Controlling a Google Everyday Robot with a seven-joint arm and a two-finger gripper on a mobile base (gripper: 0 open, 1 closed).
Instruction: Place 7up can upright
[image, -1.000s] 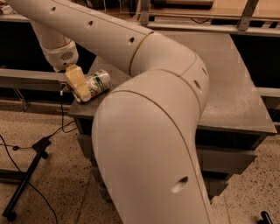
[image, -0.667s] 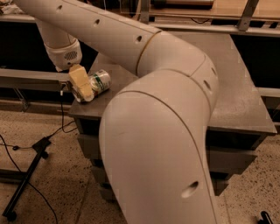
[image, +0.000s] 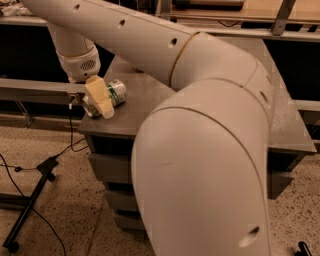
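Note:
The 7up can (image: 117, 92), white and silvery with green markings, lies on its side near the front left corner of the grey table (image: 126, 119). My gripper (image: 100, 101) hangs from the wrist at the upper left and sits right at the can. Its cream-coloured part covers the can's middle. The can's middle part is hidden behind the gripper. My large white arm (image: 200, 150) fills the middle of the view.
The arm hides much of the table top. A grey rail (image: 35, 89) runs along the left at table height. A black stand (image: 30, 200) and cables lie on the speckled floor at the lower left. Shelving stands behind the table.
My gripper has shifted slightly to the right, closer over the can. The can lies in the same spot on its side.

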